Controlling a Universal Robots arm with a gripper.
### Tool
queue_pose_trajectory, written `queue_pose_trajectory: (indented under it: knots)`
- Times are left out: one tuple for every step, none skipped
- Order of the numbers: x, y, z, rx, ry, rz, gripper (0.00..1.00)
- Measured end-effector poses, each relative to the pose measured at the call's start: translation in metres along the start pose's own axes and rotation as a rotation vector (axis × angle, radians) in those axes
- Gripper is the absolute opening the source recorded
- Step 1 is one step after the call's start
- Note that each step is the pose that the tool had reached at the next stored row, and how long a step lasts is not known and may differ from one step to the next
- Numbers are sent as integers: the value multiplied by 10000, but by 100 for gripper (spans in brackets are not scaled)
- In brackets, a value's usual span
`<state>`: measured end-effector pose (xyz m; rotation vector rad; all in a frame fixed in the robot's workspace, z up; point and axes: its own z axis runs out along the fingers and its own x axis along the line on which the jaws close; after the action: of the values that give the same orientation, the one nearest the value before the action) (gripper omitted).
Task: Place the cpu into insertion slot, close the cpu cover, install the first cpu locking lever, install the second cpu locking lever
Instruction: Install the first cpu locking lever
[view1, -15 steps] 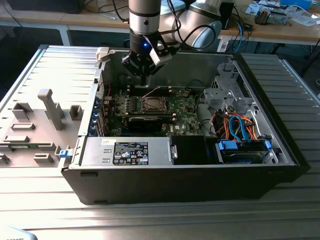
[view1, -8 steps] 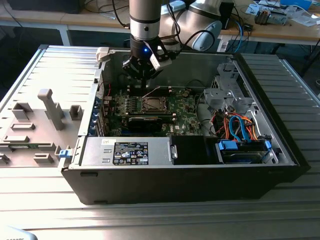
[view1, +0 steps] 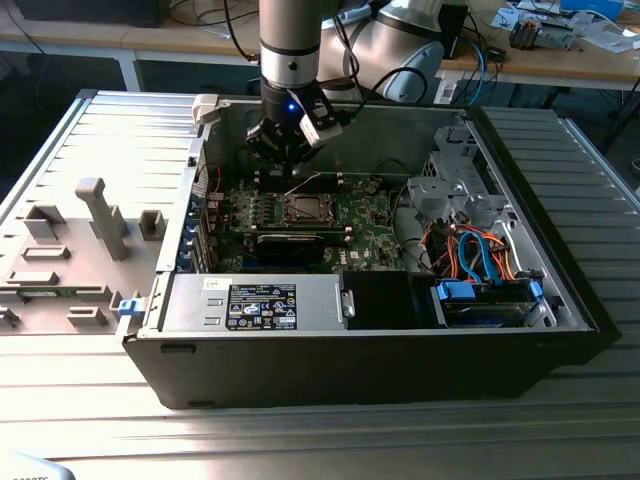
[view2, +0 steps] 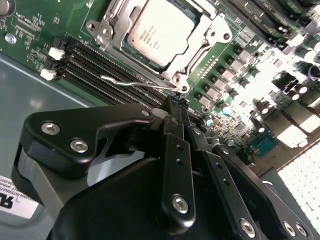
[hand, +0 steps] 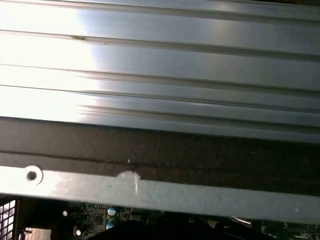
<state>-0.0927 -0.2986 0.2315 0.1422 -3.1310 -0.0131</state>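
Observation:
The cpu (view2: 155, 32), a silvery square, lies in the insertion slot (view1: 305, 208) on the green motherboard. The cpu cover (view2: 200, 45), a silver frame, lies flat around the chip. In the second wrist view a thin wire locking lever (view2: 131, 82) runs along the socket's edge beside the memory slots. In the exterior view it stands slightly raised. My gripper (view2: 177, 104) is shut, its black fingertips together just off the socket corner where the lever ends. Whether they touch the lever I cannot tell. In the exterior view the gripper (view1: 285, 160) hangs just behind the socket.
The open computer case (view1: 520, 170) walls the board in. A power supply (view1: 255, 303) and a blue-trimmed drive bay (view1: 485, 300) sit along its front, with orange and blue cables (view1: 470, 245) at the exterior view's right. Grey fixtures (view1: 100, 215) stand outside on the left. The first wrist view faces the case's metal wall (hand: 160, 150).

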Motion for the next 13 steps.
queue_pose_trajectory:
  knots:
    - [-5,10,9,0,0,0,11]
    - [-16,28,21,0,0,0,11]
    - [-27,42,33,0,-1,0,11]
    - [-38,52,43,0,0,-1,11]
    - [-47,57,51,0,0,-1,11]
    - [-56,61,59,0,0,0,11]
    - [-65,64,69,-2,-2,0,11]
    - [-73,65,78,-1,-1,0,11]
    - [-80,66,86,-1,-1,0,11]
    - [-85,66,93,-1,-1,0,11]
    - [-90,66,100,0,0,0,11]
    - [-96,66,108,0,0,1,11]
    - [-100,66,115,-1,-1,0,11]
